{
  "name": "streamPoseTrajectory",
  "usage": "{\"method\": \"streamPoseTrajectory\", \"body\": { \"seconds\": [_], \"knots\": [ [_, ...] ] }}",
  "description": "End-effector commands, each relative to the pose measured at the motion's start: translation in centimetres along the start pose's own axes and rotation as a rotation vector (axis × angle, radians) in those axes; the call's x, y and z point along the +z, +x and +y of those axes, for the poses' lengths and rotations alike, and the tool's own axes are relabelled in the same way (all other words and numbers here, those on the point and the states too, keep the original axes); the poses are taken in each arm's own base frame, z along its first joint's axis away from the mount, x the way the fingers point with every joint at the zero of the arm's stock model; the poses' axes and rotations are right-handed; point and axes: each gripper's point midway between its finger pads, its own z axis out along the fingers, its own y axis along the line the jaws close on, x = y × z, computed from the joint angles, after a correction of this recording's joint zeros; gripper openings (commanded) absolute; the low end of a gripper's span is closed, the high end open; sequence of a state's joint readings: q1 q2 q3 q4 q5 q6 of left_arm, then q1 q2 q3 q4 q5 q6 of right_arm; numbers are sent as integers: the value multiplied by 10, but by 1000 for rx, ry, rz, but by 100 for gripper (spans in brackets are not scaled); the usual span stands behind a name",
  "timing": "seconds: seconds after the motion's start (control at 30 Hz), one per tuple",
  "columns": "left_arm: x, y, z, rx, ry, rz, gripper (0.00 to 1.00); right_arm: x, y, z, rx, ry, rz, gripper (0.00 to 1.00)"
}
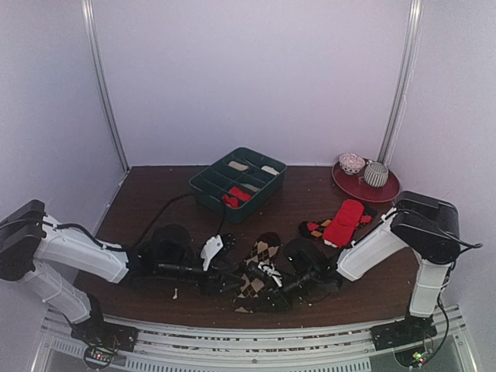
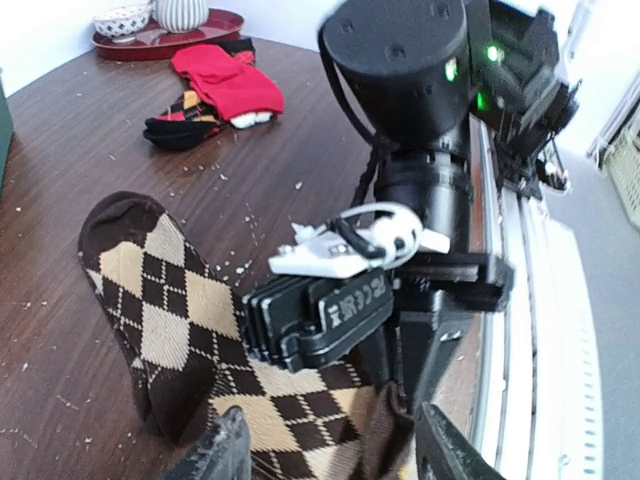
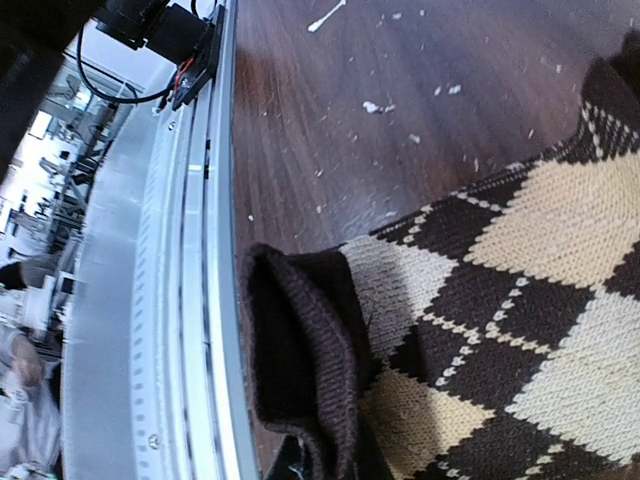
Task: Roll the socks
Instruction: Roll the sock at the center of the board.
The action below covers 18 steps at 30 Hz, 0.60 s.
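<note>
The dark brown socks with tan argyle diamonds (image 1: 261, 267) lie at the front middle of the table, toe end away from me. My right gripper (image 1: 273, 288) is shut on their brown cuff (image 3: 300, 350) and holds it raised off the wood near the front edge. In the left wrist view it (image 2: 395, 395) comes down onto the cuff end of the socks (image 2: 160, 300). My left gripper (image 2: 330, 460) is open, its fingertips (image 2: 215, 455) straddling that end from the left (image 1: 221, 280). A red bundle (image 1: 236, 196) lies in the bin; its cuffs do not show.
A dark green divided bin (image 1: 203, 184) stands at the back middle. A plain red sock (image 1: 345, 221) lies over a dark red-marked one (image 1: 314, 229) at the right. A red tray (image 1: 364, 190) with two bowls sits at the back right. The metal rail (image 3: 190, 300) runs along the front edge.
</note>
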<state>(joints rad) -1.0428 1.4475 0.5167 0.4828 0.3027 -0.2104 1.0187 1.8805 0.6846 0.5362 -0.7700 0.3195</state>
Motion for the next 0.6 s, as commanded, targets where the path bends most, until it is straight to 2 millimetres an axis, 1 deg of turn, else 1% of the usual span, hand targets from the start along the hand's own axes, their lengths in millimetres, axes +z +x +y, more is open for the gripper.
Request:
{"method": "streamPoseTrajectory", "body": {
  "seconds": [0.0, 0.1, 0.23, 0.33, 0.47, 0.57],
  "knots": [
    [16, 11, -7, 85, 61, -5, 53, -4, 94, -25, 343, 75, 280, 3],
    [22, 27, -15, 75, 107, 39, 50, -5, 93, -31, 374, 91, 284, 3],
    [17, 40, -31, 62, 175, 59, 51, -5, 90, -36, 386, 108, 293, 3],
    [18, 51, -34, 43, 192, 83, 50, -5, 90, -40, 388, 118, 301, 3],
    [23, 63, -34, 11, 205, 114, 33, -6, 89, -43, 391, 131, 298, 3],
    [27, 71, -32, -8, 200, 135, 26, -6, 89, -44, 393, 137, 294, 3]
  ]
}}
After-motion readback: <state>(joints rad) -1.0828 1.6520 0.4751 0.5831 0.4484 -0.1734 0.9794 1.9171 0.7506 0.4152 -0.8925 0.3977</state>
